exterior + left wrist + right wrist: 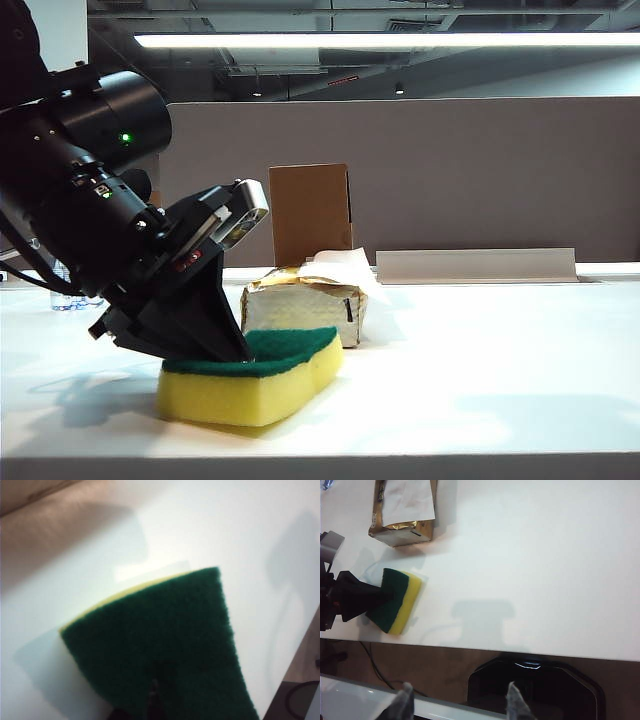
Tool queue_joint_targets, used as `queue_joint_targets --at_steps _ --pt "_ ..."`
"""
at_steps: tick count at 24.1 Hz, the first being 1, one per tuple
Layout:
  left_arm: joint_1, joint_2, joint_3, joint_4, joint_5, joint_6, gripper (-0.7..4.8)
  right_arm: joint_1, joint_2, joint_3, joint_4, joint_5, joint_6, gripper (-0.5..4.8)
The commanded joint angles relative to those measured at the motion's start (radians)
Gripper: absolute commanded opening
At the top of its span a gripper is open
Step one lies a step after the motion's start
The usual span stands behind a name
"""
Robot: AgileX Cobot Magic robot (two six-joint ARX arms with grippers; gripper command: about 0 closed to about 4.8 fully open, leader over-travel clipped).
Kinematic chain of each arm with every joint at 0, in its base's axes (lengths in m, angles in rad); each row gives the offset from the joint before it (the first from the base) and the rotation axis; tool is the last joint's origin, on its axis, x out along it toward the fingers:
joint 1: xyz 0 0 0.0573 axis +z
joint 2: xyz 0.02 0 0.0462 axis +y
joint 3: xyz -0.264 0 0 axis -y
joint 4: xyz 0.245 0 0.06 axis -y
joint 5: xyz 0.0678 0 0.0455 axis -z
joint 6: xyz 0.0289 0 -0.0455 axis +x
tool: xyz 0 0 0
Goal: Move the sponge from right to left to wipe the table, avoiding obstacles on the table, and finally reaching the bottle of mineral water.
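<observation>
My left gripper (215,345) clamps the sponge (255,380) beside the tissue pack (305,310), right gripper (457,700) parted, idle; next I'd sweep left past obstacles toward the bottle.

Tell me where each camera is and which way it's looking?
Exterior view: low at the table's edge, looking across; shows the left gripper shut on the sponge.
Left wrist view: on the left arm, looking down at the sponge.
Right wrist view: high, looking down; shows the right gripper's open fingers.
All share the sponge.
</observation>
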Motion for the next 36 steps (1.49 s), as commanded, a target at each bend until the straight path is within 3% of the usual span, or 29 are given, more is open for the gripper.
queue_joint_targets --at_steps 1,8,13,17,23,28,33,36 --pt "0.000 0.002 -0.005 -0.044 -0.066 0.008 -0.06 0.000 -0.001 0.004 0.016 -0.003 0.001 2.38" --pt "0.014 0.002 -0.005 -0.150 -0.154 0.050 -0.06 0.000 -0.001 0.004 0.021 -0.003 0.001 2.38" --pt "0.200 -0.026 -0.005 -0.180 -0.085 0.079 -0.06 0.000 -0.001 0.017 0.029 -0.002 0.001 2.37" --pt "0.251 -0.059 -0.006 -0.244 -0.103 0.166 -0.06 0.000 -0.001 0.027 0.049 -0.002 0.002 2.06" --pt "0.344 -0.070 -0.006 -0.335 -0.127 0.211 -0.06 0.000 -0.001 0.027 0.061 -0.003 0.006 2.07" --pt "0.497 -0.078 -0.006 -0.388 -0.119 0.253 -0.06 0.000 -0.001 0.027 0.061 -0.005 0.006 2.07" --pt "0.768 -0.137 -0.008 -0.446 -0.073 0.279 -0.06 0.000 -0.001 0.027 0.039 -0.037 0.009 2.07" --pt "0.858 -0.156 -0.008 -0.455 -0.072 0.277 -0.06 0.000 -0.001 0.028 0.034 -0.083 0.009 2.07"
